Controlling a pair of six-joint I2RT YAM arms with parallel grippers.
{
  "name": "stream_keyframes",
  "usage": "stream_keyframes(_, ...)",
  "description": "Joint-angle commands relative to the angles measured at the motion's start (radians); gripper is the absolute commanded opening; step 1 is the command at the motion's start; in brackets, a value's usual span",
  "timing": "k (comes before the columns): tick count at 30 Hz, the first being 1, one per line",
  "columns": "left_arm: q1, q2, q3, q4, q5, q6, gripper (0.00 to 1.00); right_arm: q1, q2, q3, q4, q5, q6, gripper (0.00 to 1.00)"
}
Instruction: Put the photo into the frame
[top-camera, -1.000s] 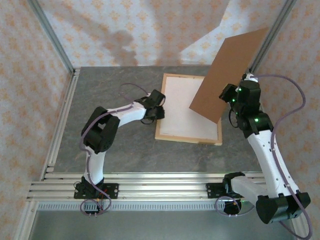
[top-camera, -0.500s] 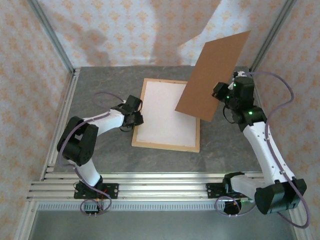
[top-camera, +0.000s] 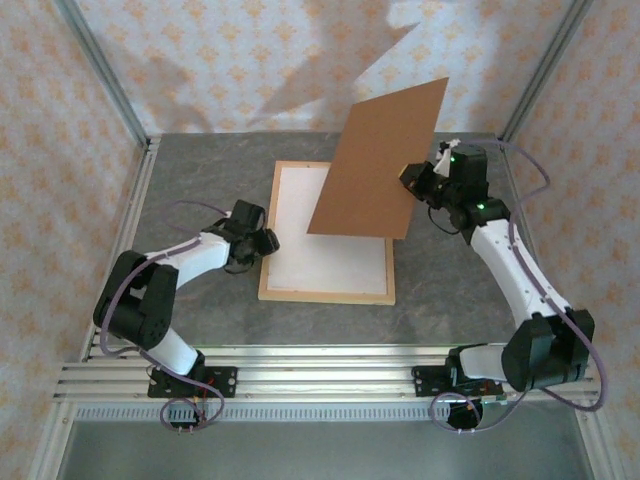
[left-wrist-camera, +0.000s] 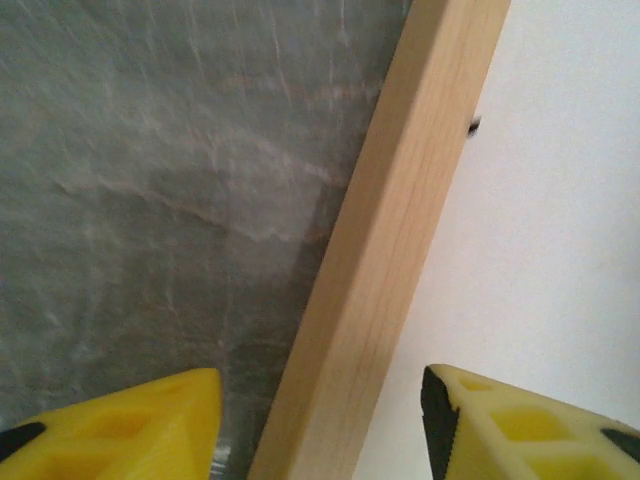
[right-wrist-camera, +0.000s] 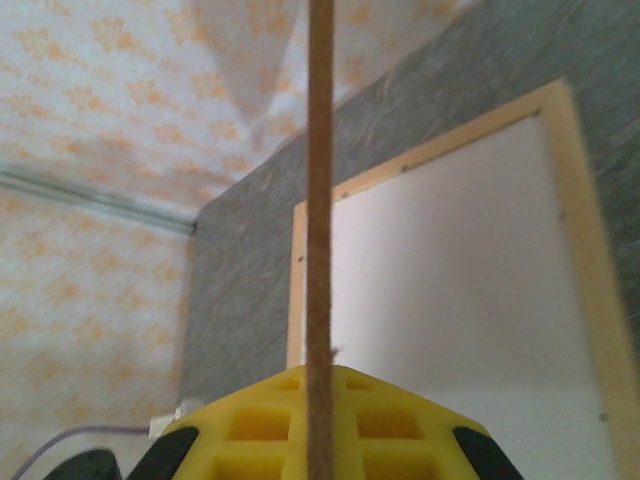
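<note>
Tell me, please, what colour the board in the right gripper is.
The board is plain brown, clearest in the top view.

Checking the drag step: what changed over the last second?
The left pincer slid the frame leftward across the table; its jaws now stand apart astride the left rail. The right pincer carried the board left with it, tilted above the frame's right side. Unchanged: right grip on the board, frame flat.
</note>
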Motion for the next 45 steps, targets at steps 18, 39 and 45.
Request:
stream_keyframes(18, 0.163, -0.007, -0.050, 0.267, 0.206, -0.113, 1.00, 0.105, 0.098, -0.170, 0.278, -0.207, 0.108, 0.00)
stream_keyframes(39, 0.155, 0.047, -0.109, 0.427, 0.301, -0.186, 1.00, 0.117, 0.176, -0.222, 0.252, -0.248, 0.052, 0.00)
stream_keyframes(45, 0.139, 0.043, -0.113, 0.430, 0.297, -0.189, 1.00, 0.119, 0.187, -0.230, 0.218, -0.256, 0.022, 0.00)
